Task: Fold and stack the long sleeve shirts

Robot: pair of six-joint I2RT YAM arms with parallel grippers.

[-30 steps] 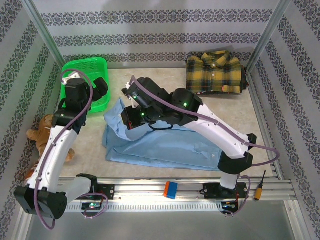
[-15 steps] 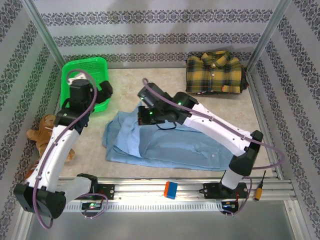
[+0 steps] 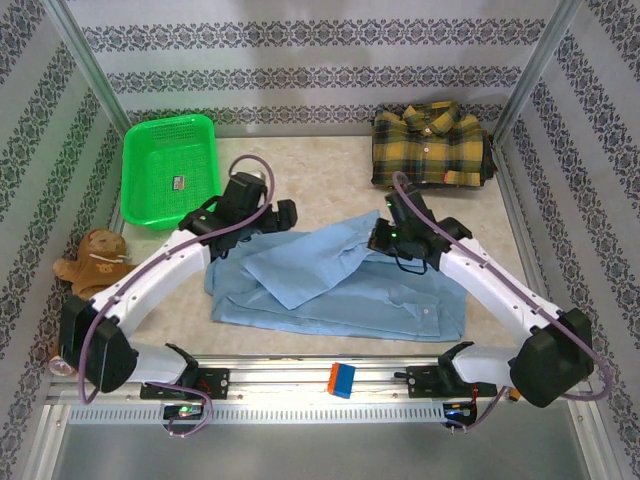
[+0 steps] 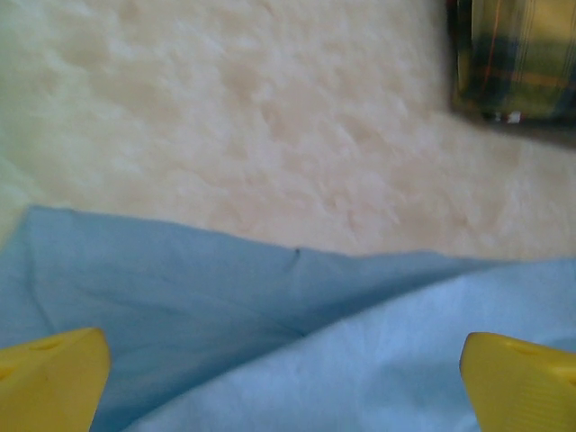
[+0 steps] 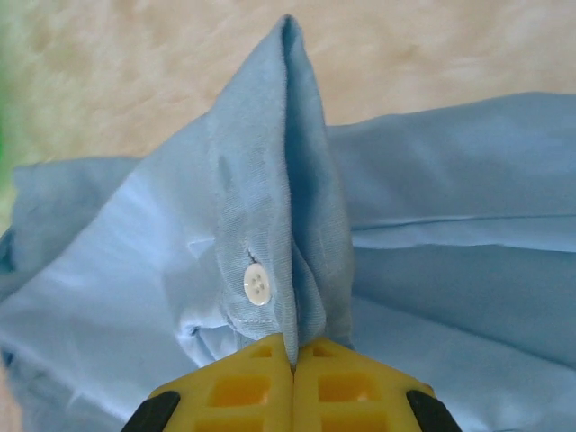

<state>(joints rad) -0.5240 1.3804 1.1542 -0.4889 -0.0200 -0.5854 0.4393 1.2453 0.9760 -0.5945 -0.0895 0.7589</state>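
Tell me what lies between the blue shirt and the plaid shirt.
Bare table. In the left wrist view, nothing sits on the stretch from the blue shirt to the plaid shirt.

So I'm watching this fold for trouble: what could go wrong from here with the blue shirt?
The right pincer is shut on just a thin ridge of the light blue shirt beside a button, so the cloth could slip out mid-pull. The left pincer hangs open over the shirt, holding nothing, so the whole shirt might drag instead of folding.
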